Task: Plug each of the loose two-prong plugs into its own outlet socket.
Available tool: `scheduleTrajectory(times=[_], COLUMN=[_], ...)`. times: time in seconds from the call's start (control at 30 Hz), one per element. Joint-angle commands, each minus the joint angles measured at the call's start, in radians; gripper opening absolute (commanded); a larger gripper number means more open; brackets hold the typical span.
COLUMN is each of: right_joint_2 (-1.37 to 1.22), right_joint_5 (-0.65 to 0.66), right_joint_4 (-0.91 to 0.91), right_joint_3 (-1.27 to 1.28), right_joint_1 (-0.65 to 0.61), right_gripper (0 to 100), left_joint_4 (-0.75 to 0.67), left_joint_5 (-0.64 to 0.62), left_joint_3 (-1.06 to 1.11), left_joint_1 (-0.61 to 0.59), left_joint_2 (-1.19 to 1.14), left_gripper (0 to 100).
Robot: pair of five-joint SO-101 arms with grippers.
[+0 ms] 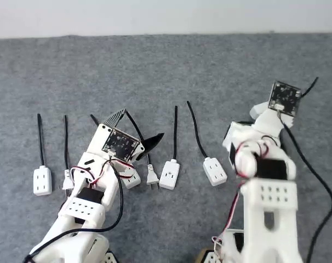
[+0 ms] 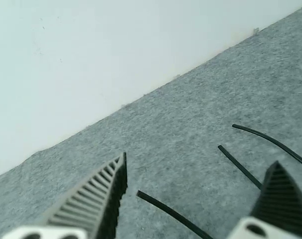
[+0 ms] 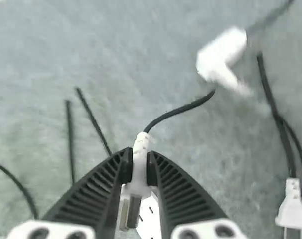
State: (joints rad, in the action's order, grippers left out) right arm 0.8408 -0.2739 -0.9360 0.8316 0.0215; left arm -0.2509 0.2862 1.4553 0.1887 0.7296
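Note:
My right gripper is shut on a white two-prong plug, whose black cord runs away over the carpet. Just under the held plug lies a white outlet socket. Another loose white plug lies off to one side. In the high view, white sockets lie in a row, with loose plugs between them. My left gripper hangs open above the row, holding nothing. The right arm hides its own gripper from above.
Grey carpet covers the table up to a pale wall. Black cords trail away from each socket and plug. A blurred white object lies beyond the held plug.

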Motion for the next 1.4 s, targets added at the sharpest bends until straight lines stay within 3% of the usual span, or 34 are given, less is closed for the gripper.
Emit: scheduleTrajectory(times=[0.0,0.23,0.4,0.6,0.77,1.1,1.37], right_joint_2=[0.165,0.246,0.208,0.070,-0.105,-0.346,-0.380], right_joint_5=[0.060,0.101,0.101,0.092,-0.066,-0.315,-0.454], right_joint_4=[-0.024,-0.031,-0.012,0.166,0.274,0.418,0.483], right_joint_3=[-0.032,-0.018,0.052,0.201,0.221,0.178,0.147], right_joint_1=[-0.036,-0.156,-0.090,-0.070,-0.074,-0.266,-0.328], right_gripper=[0.7,0.7,0.8,0.9,2.0,38.4,42.0], left_joint_4=[0.043,0.075,0.075,0.074,0.074,0.074,0.074], left_joint_5=[0.005,0.005,0.006,0.006,0.008,0.006,0.006], left_joint_3=[-0.021,-0.031,-0.031,-0.031,-0.033,-0.050,-0.051], left_joint_1=[0.041,0.052,0.051,0.051,0.040,0.018,0.018], left_joint_2=[0.008,0.008,0.008,0.008,0.008,0.006,0.008], left_gripper=[41,41,41,41,41,41,41])
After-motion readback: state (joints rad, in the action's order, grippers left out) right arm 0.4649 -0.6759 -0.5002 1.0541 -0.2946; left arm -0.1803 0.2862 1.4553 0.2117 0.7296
